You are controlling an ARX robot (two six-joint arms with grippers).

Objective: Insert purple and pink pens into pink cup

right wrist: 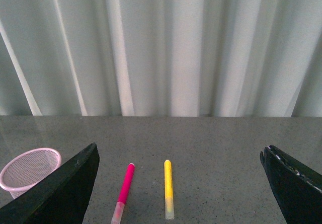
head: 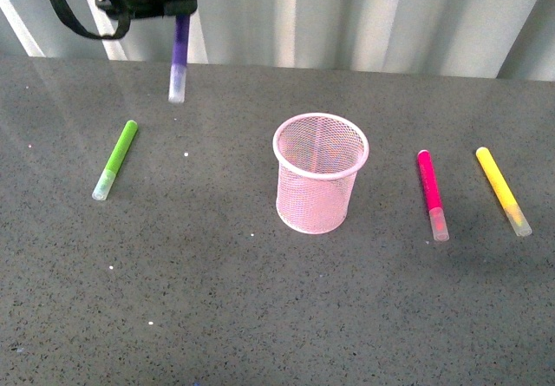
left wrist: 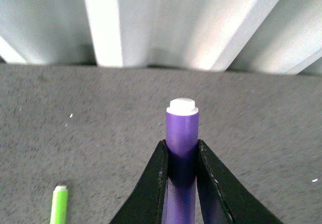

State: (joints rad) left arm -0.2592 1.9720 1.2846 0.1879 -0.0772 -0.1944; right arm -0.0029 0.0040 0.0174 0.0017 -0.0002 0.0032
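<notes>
Our left gripper (left wrist: 182, 146) clenches the purple pen (head: 179, 61) above the table (head: 260, 317), green marker (head: 116, 159) nearby, pink cup (head: 319, 173) apart. Only our right wrist view shows the right gripper (right wrist: 179, 151) gaping.

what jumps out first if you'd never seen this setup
The purple pen, hanging upright over the table at far left, clamped in the left pincer. Next the pink mesh cup standing mid-table, with the pink pen lying to its right beside a yellow marker.
</notes>
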